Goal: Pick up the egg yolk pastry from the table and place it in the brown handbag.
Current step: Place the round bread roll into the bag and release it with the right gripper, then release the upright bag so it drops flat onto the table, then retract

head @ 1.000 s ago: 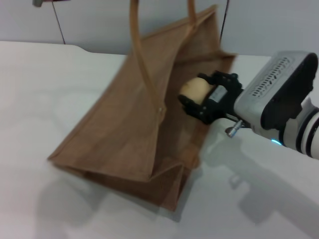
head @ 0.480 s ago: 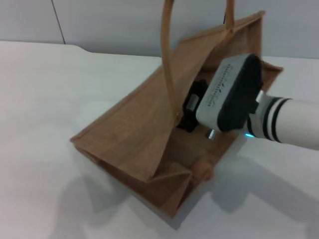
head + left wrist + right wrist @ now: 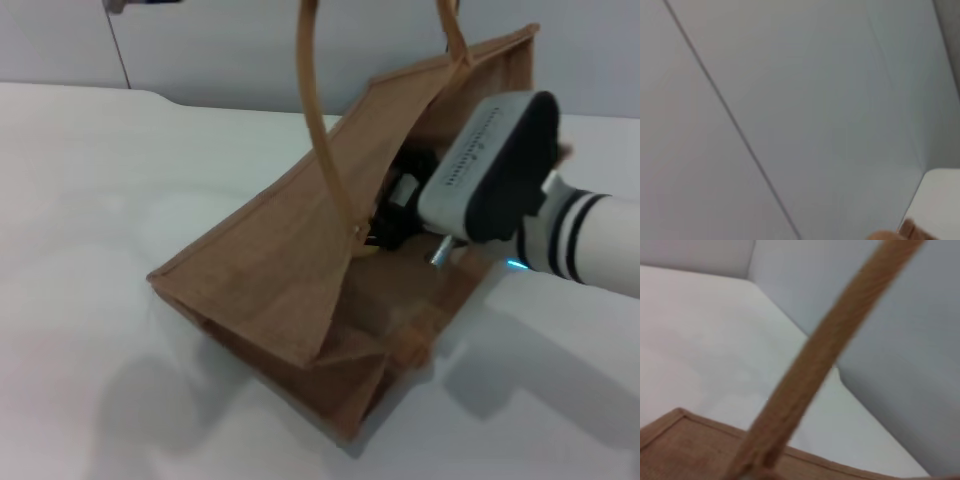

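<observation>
The brown handbag (image 3: 280, 260) stands tilted on the white table (image 3: 90, 200) with its mouth open toward the right. Its tan handles (image 3: 318, 120) rise out of the top of the head view. My right gripper (image 3: 392, 215) reaches into the bag's mouth, mostly hidden behind the bag's near wall and my grey wrist housing (image 3: 490, 170). A small pale yellow sliver (image 3: 367, 252) below the gripper may be the egg yolk pastry; the rest is hidden. The right wrist view shows a handle (image 3: 815, 365) and the bag's rim (image 3: 670, 425). My left gripper is out of view.
A grey wall stands behind the table's far edge (image 3: 200, 100). A small grey piece (image 3: 140, 4) shows at the top left edge of the head view. The left wrist view shows the wall and a tan scrap (image 3: 890, 235).
A second ago the right gripper held the pastry in plain sight at the bag's mouth. It has since gone into the bag, and the pastry is now almost hidden. The bag shifted slightly.
</observation>
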Tool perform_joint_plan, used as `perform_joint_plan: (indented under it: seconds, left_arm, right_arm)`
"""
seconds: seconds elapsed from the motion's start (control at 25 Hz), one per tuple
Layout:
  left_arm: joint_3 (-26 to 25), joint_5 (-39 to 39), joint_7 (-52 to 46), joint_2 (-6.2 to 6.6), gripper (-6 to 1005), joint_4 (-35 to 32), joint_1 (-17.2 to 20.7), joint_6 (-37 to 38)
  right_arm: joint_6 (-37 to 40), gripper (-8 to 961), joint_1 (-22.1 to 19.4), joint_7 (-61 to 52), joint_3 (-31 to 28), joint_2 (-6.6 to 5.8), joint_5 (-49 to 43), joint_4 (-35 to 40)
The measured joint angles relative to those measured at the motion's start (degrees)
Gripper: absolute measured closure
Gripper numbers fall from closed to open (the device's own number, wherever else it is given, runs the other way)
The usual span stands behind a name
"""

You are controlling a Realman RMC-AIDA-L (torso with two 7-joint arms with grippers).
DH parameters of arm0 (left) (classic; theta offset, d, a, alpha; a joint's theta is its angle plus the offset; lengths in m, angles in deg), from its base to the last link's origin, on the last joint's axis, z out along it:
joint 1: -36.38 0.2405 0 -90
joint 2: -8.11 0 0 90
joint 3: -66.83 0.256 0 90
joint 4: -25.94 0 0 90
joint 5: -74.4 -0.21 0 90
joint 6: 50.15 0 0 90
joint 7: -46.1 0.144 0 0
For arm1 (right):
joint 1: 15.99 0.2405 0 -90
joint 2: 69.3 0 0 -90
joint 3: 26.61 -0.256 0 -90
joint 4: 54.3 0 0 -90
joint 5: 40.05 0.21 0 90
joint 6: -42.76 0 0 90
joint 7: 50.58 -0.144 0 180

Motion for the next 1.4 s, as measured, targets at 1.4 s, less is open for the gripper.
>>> perform_joint_plan:
  seconds: [1.4]
  left_arm:
    - [-5.0, 16.2, 12.8, -0.08, 723, 31.3, 3.0, 10.5]
  right_arm:
    - [-3.4, 82, -14.6, -3.3, -20.8, 0.45, -8.1, 3.3]
